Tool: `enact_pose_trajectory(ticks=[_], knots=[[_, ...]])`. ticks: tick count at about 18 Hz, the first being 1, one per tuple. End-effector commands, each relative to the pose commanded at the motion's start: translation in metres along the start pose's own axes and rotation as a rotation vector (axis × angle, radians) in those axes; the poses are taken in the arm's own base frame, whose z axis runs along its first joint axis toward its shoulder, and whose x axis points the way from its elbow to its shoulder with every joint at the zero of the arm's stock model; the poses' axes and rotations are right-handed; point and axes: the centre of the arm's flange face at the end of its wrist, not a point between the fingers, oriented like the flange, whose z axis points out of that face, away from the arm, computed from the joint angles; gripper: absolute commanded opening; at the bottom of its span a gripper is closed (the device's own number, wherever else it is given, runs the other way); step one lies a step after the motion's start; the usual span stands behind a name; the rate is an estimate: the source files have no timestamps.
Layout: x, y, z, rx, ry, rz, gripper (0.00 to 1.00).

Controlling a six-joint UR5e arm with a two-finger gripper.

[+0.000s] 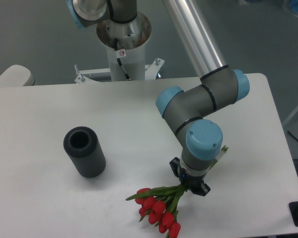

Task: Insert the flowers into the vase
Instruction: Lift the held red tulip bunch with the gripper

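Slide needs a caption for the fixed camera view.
Gripper at the tulip stems, flowers low over table; vase stands apart.

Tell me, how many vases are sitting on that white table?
1. The dark grey vase stands upright on the left part of the table, apart from the red flowers held by the gripper near the front edge.

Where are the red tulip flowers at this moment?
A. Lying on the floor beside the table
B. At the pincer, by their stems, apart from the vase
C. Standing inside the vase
B: the flowers fan out from the pincer at their stem ends, while the vase stands apart with an empty mouth.
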Motion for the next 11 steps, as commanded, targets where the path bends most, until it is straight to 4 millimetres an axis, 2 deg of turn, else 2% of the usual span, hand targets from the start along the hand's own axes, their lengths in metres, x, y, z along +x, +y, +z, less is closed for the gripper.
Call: enact_pose_trajectory(ticks=[7, 11], knots=[[0.002, -0.001, 0.0, 0.0, 0.0, 0.0, 0.0], [0.006, -0.001, -0.012, 0.017, -0.011, -0.002, 0.0]])
